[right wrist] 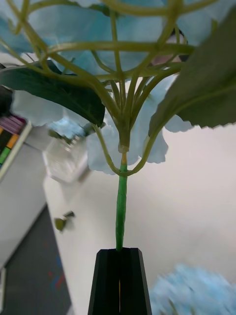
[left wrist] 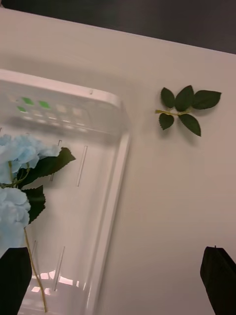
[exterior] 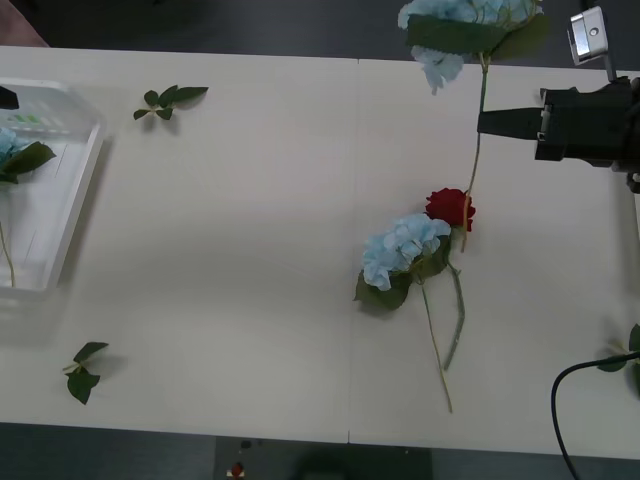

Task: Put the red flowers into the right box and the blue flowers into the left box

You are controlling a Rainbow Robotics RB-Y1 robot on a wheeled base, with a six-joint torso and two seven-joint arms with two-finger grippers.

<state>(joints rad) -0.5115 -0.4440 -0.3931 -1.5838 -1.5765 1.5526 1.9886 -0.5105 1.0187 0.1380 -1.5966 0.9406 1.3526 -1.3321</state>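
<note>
Right pincer (exterior: 482,121), its black fingers pressed together on the stem of a blue flower (exterior: 470,25), holds it above the counter (exterior: 250,250), bloom at the far edge. Below it a red rose (exterior: 450,207) touches a second blue flower (exterior: 400,250). Left pincer (left wrist: 118,280) hangs wide open over the left box (left wrist: 110,197), where blue blooms (left wrist: 17,162) lie. Three loose leaf sprigs (exterior: 168,99) dot the counter
</note>
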